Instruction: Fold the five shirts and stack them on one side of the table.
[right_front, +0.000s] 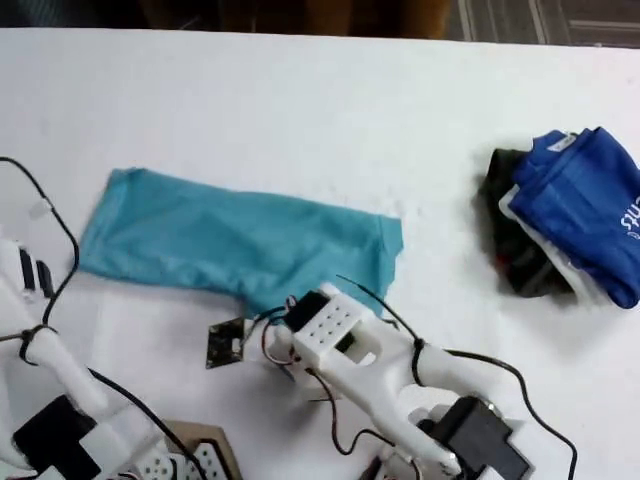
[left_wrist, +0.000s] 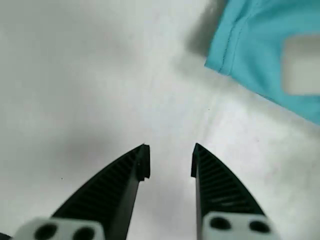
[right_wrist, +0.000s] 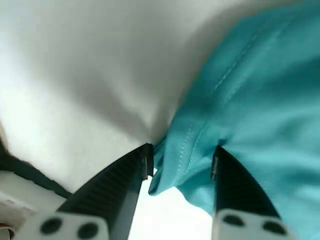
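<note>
One teal shirt (right_wrist: 260, 100), edge inside right gripper (right_wrist: 182, 161)

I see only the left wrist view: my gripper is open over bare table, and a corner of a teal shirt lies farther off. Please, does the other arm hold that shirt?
Observer: Not clamped. In the right wrist view the right gripper is open, with a bunched hem of the teal shirt between its fingers.
Operator: Is the shirt spread flat?
Observer: In the high view it lies as one long band on the table, apparently folded lengthwise.
Operator: Are any shirts stacked?
Observer: Yes, a pile with a blue shirt on top sits toward the right of the high view, apart from the teal one.
</note>
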